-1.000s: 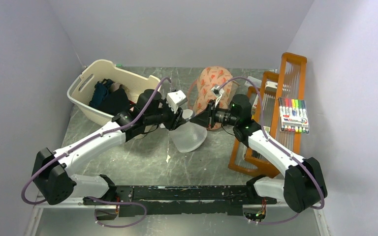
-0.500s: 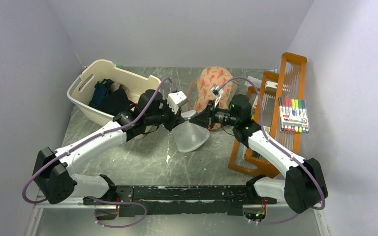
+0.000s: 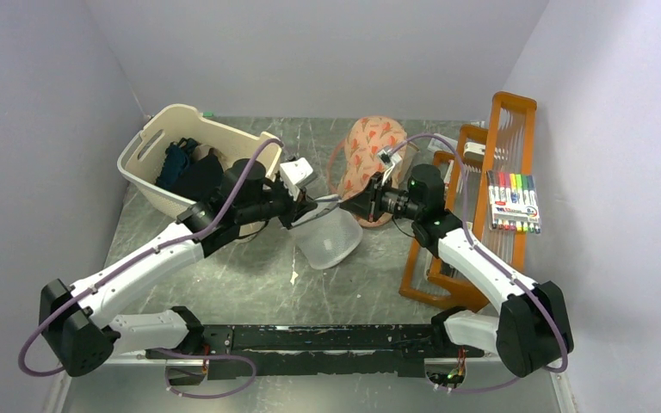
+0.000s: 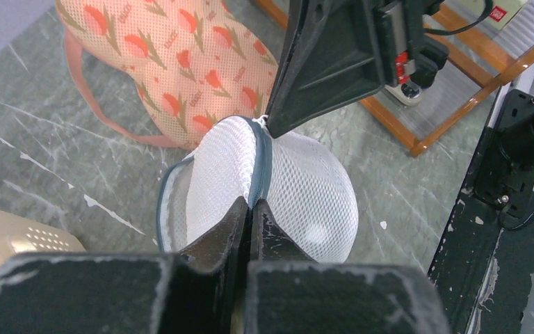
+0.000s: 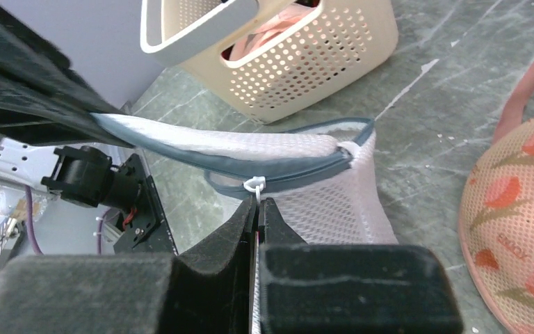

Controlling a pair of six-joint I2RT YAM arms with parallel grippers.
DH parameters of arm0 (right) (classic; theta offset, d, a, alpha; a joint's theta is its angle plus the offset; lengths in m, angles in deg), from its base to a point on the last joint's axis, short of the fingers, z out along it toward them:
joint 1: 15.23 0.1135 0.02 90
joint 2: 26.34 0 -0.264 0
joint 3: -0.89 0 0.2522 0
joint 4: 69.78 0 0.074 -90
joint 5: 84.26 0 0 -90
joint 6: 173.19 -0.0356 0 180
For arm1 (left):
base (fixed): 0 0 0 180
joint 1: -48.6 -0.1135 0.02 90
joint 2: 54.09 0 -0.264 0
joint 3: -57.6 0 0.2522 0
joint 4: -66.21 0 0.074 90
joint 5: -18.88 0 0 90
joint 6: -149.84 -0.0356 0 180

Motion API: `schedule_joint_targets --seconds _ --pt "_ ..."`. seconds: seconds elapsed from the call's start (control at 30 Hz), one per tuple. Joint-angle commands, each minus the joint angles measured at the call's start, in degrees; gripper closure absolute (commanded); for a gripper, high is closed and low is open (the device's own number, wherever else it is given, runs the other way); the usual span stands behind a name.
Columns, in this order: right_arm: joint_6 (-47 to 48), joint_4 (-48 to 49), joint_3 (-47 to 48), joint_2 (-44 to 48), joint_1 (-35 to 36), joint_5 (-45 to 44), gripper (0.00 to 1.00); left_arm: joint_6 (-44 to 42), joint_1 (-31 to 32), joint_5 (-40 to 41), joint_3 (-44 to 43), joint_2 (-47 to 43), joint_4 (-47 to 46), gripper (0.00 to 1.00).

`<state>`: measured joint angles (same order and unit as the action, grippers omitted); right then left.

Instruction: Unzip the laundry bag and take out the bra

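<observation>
Left gripper [image 4: 250, 203] shifted, seemingly pinching bag [image 4: 309, 184].

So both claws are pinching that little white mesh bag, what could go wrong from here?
The right gripper pinches only the tiny white zip pull; it could slip free mid-pull.
The left gripper holds the laundry bag by a thin stretch of grey rim, so the soft mesh may bunch and jam the zip, or tug loose.

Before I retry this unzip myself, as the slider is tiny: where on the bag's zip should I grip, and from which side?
Probably the white pull tab: it sticks out from the grey rim, so pinch it from the right, as the right gripper does, with the left gripper pinching the rim opposite.
</observation>
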<state>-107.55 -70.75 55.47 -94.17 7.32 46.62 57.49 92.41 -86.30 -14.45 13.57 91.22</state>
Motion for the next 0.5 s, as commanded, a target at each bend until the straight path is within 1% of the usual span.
schedule_joint_targets --seconds 0.0,0.23,0.47 --pt "0.9 -2.0 1.4 -1.2 -1.7 -0.4 1.0 -1.4 -0.3 -2.1 0.8 -3.3 -5.0 0.93" --pt "2.9 -4.3 2.4 -2.8 -3.0 -1.0 1.0 -1.9 -0.2 -6.7 2.7 -7.3 -8.1 0.93" --pt "3.5 -3.5 2.1 -4.8 -3.1 0.3 1.0 -2.7 -0.1 -11.3 5.2 -12.0 -11.8 0.93"
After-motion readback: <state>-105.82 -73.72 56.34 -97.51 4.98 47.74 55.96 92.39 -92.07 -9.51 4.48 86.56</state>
